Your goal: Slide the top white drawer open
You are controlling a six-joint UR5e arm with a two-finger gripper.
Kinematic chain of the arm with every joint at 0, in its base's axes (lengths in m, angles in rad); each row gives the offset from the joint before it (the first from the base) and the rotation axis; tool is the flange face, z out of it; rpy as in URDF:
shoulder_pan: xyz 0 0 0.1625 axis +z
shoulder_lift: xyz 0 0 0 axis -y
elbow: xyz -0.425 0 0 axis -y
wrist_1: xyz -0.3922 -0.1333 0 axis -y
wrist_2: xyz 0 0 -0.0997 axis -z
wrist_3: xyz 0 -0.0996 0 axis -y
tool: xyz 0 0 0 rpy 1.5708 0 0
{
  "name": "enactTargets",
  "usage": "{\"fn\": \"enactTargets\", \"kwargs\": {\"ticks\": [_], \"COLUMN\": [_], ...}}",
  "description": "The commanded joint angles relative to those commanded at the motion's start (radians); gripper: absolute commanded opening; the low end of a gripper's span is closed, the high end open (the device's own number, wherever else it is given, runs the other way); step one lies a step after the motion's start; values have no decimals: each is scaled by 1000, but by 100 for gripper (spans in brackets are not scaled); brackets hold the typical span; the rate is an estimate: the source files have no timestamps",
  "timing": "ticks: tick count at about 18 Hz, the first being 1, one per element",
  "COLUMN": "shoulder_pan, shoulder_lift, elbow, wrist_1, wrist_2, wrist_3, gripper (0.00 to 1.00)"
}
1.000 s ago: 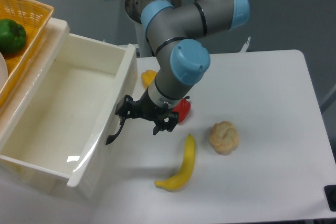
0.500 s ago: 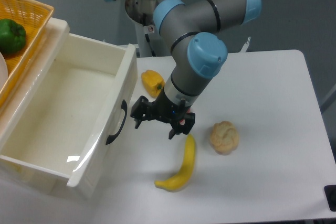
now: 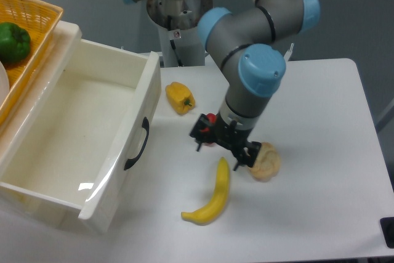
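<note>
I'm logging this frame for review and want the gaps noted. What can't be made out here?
- Red object: mostly hidden behind the gripper.
- Lower drawer: hidden beneath the top white drawer, pulled out above it.
- Wicker basket: cut off by the left edge.
- Dark object: cut off at the right edge.

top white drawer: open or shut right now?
Open. The top white drawer is pulled far out, its bare inside showing. The gripper is off the black handle, above the banana.
</note>
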Motion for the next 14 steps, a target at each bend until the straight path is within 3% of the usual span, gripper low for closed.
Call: {"fn": "enactTargets", "kwargs": {"ticks": [4, 9, 14], "shoulder_pan": [40, 69, 94], "shoulder_lift": [-57, -103, -124], "elbow": [15, 54, 64], "wrist_1": [40, 46, 68], "wrist_2": [32, 83, 114], "wrist_3": [159, 311, 358], "gripper": [100, 100, 100]}}
